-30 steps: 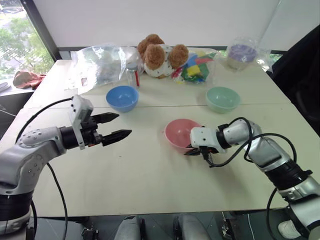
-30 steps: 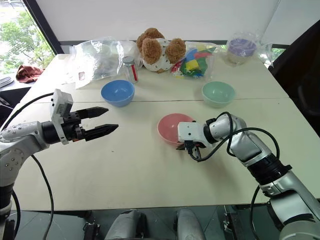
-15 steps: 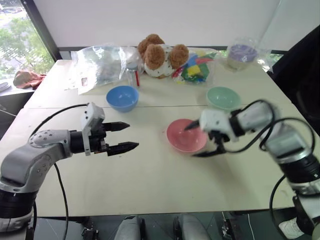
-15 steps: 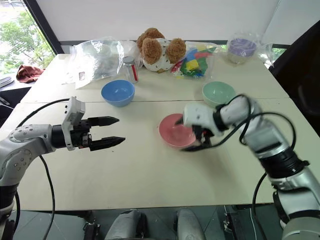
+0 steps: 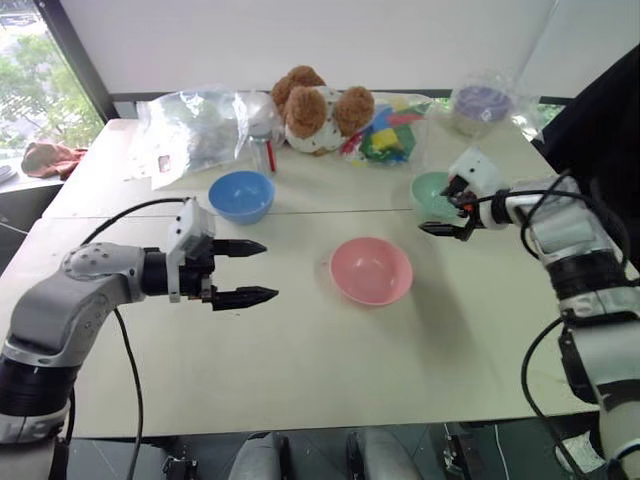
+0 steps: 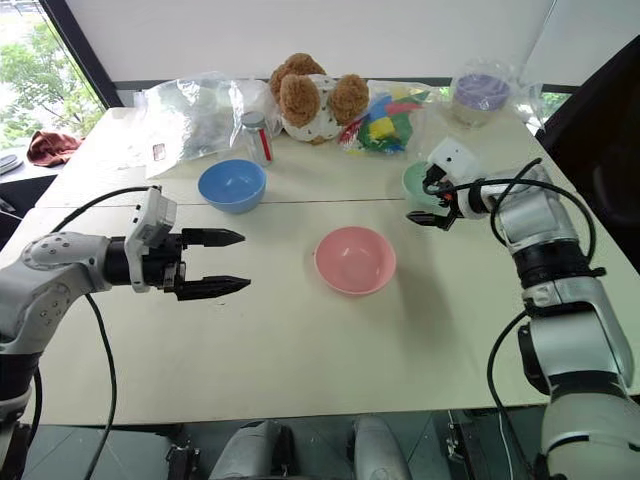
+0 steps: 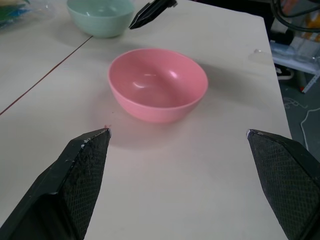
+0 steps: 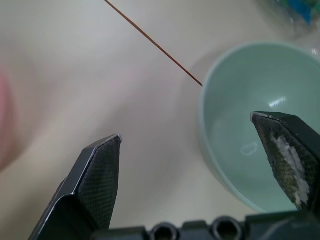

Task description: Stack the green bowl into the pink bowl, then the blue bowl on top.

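Note:
The pink bowl (image 5: 372, 270) stands upright and empty in the middle of the table. Behind it to the right is the green bowl (image 6: 414, 180), with my right gripper (image 6: 420, 200) open at its near rim. In the right wrist view one finger hangs over the green bowl's (image 8: 250, 125) inside and the other over the table outside it. The blue bowl (image 5: 242, 195) sits at the back left, empty. My left gripper (image 5: 268, 270) hovers open over the table left of the pink bowl (image 7: 157, 85), pointing at it and holding nothing.
Along the table's far edge lie a brown teddy bear (image 5: 315, 105), a clear bag of coloured toys (image 5: 390, 135), a crumpled clear bag (image 5: 195, 130), a small jar (image 5: 265, 150) and a clear tub with a purple lid (image 5: 482, 105). A thin seam (image 5: 330, 212) crosses the table behind the pink bowl.
My right gripper let go of the pink bowl's near rim, opened, and swung up and back to the right to the green bowl. The left gripper has hardly shifted.

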Motion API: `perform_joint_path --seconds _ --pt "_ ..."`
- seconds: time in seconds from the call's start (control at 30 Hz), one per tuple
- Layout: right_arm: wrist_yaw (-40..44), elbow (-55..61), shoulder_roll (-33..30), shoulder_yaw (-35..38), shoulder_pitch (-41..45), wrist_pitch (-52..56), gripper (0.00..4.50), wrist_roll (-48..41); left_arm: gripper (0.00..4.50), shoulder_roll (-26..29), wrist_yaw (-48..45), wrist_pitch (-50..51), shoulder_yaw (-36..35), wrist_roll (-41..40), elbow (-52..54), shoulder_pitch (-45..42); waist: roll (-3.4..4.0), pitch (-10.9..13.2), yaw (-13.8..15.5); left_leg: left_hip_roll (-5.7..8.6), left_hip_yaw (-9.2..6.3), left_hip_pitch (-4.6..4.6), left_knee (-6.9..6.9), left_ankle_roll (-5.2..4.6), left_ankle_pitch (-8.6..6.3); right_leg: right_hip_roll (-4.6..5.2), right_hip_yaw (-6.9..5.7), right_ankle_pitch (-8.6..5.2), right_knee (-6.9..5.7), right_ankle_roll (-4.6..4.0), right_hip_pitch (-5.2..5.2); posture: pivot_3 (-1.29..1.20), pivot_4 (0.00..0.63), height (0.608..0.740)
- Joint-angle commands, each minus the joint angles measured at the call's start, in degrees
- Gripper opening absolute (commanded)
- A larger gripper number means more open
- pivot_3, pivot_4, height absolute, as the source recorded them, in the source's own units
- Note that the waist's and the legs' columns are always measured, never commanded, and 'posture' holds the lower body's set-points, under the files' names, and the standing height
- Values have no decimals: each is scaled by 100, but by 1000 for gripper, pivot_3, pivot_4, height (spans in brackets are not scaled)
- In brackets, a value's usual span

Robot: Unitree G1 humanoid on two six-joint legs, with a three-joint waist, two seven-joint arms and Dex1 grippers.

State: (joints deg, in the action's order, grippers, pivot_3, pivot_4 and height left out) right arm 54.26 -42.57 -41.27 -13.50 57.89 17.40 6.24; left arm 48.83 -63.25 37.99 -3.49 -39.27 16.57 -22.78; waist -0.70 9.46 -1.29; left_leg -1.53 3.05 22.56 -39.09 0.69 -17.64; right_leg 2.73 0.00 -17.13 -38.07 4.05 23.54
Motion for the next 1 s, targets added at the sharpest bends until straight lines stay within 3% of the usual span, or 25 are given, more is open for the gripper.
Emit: perform_joint_path --seconds 0.03,0.17,0.23,0.3,0.5,0.67,0.73,0.8,0.9,1.0 --pt "-531 -1193 253 -47 531 -635 4480 344 4500 -11 12 -17 -116 -87 215 -47 0 0 -4 0 1 -1 -1 0 0 -1 1 0 -1 0 -1 0 150 740" --pt "-800 -2122 483 -79 894 -1081 4480 576 4500 -4 17 2 -128 -84 268 -38 0 0 -1 0 2 0 -2 10 6 0 2 0 0 1 -2 0 150 740" --pt "-837 -2452 584 -123 1013 -1248 3927 696 4500 -3 26 4 -137 -78 281 -30 0 0 5 0 1 0 -1 14 8 0 2 0 0 1 -2 0 150 740" --pt "-876 -2689 669 -195 1094 -1446 3110 841 4500 -2 46 9 -149 -73 292 -20 0 0 1 0 1 0 -1 17 10 0 2 0 0 1 -2 0 150 740" --pt "-859 -2929 738 -240 1350 -1779 26 1073 4500 -25 180 49 -206 -112 349 16 0 0 -5 0 1 0 -2 19 11 0 2 1 -2 1 -2 0 150 740" --pt "-573 -2784 510 -288 1583 -2245 26 1235 4500 -47 300 82 -234 -147 414 62 2 1 -11 0 -1 -1 0 19 11 0 2 1 -2 1 -1 0 150 740" --pt "133 -2401 307 -211 1683 -2482 26 1075 4500 -49 322 92 -244 -167 433 70 6 3 -5 0 -1 -1 1 20 11 0 2 1 -2 1 -1 0 150 740" --pt "1367 -1603 140 -25 1589 -2440 26 568 4500 -37 319 98 -250 -186 437 70 15 9 6 1 -1 0 0 19 10 2 2 1 -1 1 -1 0 150 740" --pt "3304 714 -290 64 777 -1638 26 -561 4500 -7 243 76 -219 -172 384 30 16 10 17 -2 -5 0 4 -5 -3 0 0 1 -2 3 -1 0 150 740" --pt "3824 2637 -752 -126 78 -625 26 -1413 4500 11 173 35 -173 -120 299 -36 16 9 55 -6 -17 -2 5 -20 -13 -3 -8 1 -2 3 -6 0 150 740"
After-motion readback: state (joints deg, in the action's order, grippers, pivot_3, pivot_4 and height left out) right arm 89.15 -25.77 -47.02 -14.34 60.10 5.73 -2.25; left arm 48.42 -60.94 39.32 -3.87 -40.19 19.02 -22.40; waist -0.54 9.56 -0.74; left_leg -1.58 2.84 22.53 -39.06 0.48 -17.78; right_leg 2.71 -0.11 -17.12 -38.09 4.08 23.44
